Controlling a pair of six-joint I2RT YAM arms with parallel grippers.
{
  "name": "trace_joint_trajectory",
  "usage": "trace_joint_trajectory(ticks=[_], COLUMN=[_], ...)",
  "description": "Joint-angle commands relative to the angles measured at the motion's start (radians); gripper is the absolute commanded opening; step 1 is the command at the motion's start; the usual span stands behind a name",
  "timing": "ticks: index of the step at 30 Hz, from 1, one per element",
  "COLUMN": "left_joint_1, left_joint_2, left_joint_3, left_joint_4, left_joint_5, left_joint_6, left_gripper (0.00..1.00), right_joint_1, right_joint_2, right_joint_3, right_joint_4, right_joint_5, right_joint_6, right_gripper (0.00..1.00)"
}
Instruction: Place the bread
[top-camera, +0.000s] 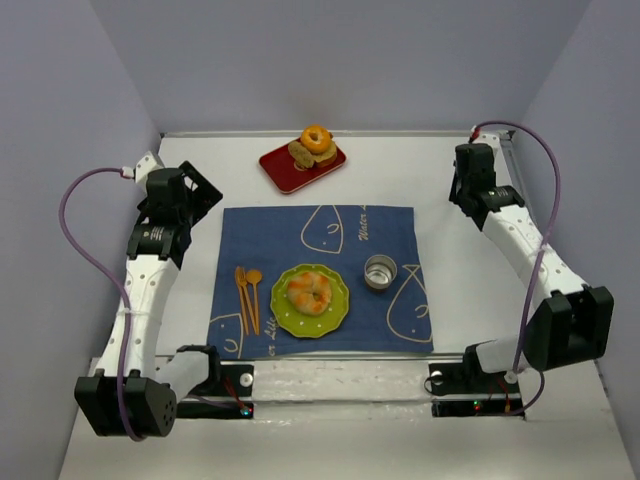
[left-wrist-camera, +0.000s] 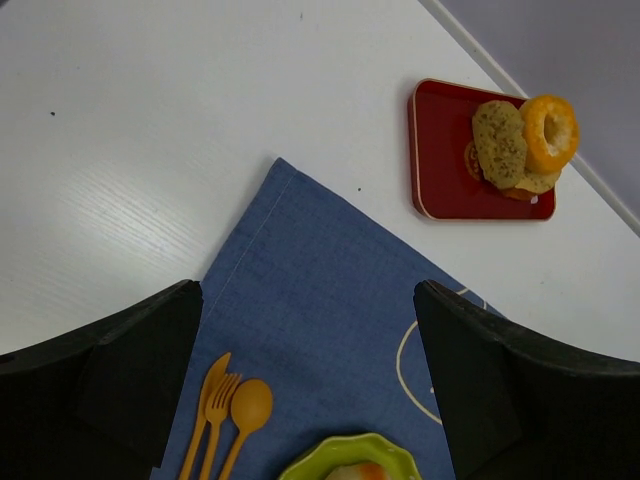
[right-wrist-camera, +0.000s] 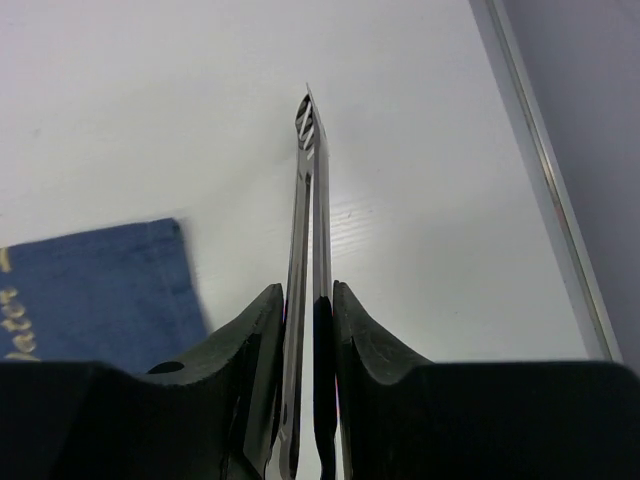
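Observation:
The bread (top-camera: 310, 292), a golden-orange ring with pale patches, lies on the green plate (top-camera: 338, 318) in the middle of the blue mat (top-camera: 300, 235). Only the plate's rim (left-wrist-camera: 330, 452) and a sliver of the bread (left-wrist-camera: 357, 472) show at the bottom of the left wrist view. My left gripper (top-camera: 198, 198) is open and empty (left-wrist-camera: 308, 325), held above the mat's far left corner. My right gripper (top-camera: 463, 196) is off the mat's far right corner, shut (right-wrist-camera: 308, 300) on thin metal tongs (right-wrist-camera: 308, 160) that point away over bare table.
A red tray (top-camera: 283, 170) at the back holds flat brown bread pieces (top-camera: 303, 153) and a bright orange ring (top-camera: 316, 137); the tray also shows in the left wrist view (left-wrist-camera: 440, 190). Orange cutlery (top-camera: 247, 295) lies left of the plate. A small metal cup (top-camera: 380, 271) stands to its right.

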Motion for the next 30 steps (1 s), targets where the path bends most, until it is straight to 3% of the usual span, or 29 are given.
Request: trace_joint_trajectory(ticks=[1,8,14,17,21,24,30], left_joint_1=[-0.002,-0.002,-0.002,-0.002,-0.002,-0.002,-0.004], left_joint_2=[-0.025,-0.015,-0.018,-0.020,-0.021,-0.023,-0.038], left_joint_3=[-0.010,-0.008,-0.011,-0.016,-0.021,-0.018,-0.019], left_joint_4=[0.039,0.042,0.043,0.042,0.042,0.039,0.037], left_joint_5=[-0.018,-0.006,0.001,0.005,0.005,0.006,-0.006], left_joint_6=[0.005,0.008,0.009,0.009,0.008,0.009,0.009], left_gripper=[0.99,0.99,0.99,0.99,0.99,0.99,0.99], right_joint_1=[-0.053,-0.097,-0.098,-0.098,-0.098,-0.098,-0.098], right_joint_2=[0.041,0.095,0.098,0.109,0.129,0.150,0.026], right_joint_3=[-0.108,-0.243,-0.362,-0.393,-0.372,-0.350,-0.332], right_joint_4=[0.339,0.398,0.263,0.185,0.132,0.083,0.033], right_joint_5=[0.012,-0.057,-0.083,-0.115,-0.128,-0.138,-0.083], right_joint_6=[-0.069,0.016,0.192,0.261,0.303,0.329,0.317], right_gripper=[0.17,0.21,0.29,0.39,0.45,0.66,0.81])
